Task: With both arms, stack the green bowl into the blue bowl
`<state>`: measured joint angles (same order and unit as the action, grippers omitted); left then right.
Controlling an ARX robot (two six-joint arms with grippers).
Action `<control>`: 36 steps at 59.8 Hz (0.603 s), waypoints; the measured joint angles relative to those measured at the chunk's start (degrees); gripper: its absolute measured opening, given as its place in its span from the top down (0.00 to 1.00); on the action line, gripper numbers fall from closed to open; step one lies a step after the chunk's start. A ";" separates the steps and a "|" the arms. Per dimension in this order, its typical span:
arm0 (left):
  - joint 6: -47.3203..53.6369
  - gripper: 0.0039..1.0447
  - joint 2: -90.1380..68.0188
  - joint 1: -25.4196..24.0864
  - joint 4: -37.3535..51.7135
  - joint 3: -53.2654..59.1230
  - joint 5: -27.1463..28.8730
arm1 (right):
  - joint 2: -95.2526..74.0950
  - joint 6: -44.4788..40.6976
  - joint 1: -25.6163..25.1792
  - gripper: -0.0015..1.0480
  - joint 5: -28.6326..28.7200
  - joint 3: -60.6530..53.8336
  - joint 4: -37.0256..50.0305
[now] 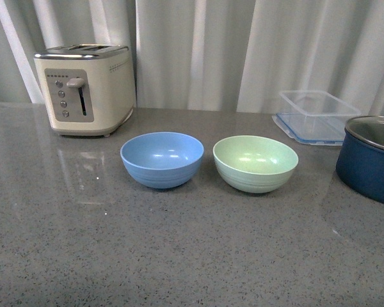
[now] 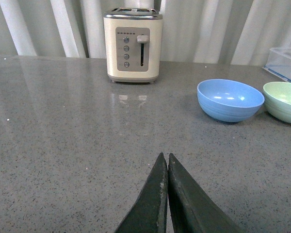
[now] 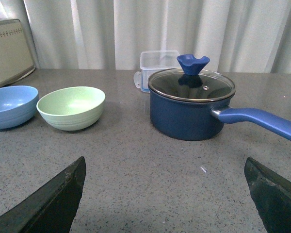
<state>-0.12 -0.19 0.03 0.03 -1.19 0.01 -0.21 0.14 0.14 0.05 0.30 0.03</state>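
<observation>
The green bowl is seen upright on the grey surface, just beside the blue bowl, which lies nearer the toaster. A narrow gap is visible between the two rims. Both bowls are empty and neither is touched. The left claw is clenched on nothing, its fingers pressed together, and is held low over bare surface, well apart from the bowls. The right claw is spread wide and empty, with the green bowl ahead to one side and the navy pot to the other.

The stacking is judged not yet begun, and the reach for the green bowl is taken as the step in hand. It is best done if the rim is gripped by the right claw on the side away from the blue bowl, so that the neighbour is not nudged. The navy pot's handle should be given a wide berth. The left claw would need to be opened if the blue bowl is to be steadied.
</observation>
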 joint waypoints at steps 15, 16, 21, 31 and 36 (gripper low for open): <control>0.00 0.97 0.00 0.00 0.00 0.00 0.00 | 0.00 0.00 0.00 0.10 0.00 0.00 0.00; 0.00 0.97 0.00 0.00 0.00 0.00 0.00 | 0.00 0.00 0.00 0.10 0.00 0.00 0.00; 0.00 0.97 0.00 0.00 0.00 -0.02 0.00 | 0.00 0.00 0.00 0.10 0.00 0.00 0.00; 0.00 0.97 0.00 0.00 0.00 -0.02 0.00 | 0.00 0.00 0.00 0.10 0.00 0.00 0.00; -0.04 0.82 0.00 0.00 0.00 0.00 0.00 | 0.00 0.00 0.00 0.10 0.00 0.00 0.00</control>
<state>-0.16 -0.19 0.03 0.03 -1.19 0.01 -0.21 0.14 0.14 0.05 0.30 0.03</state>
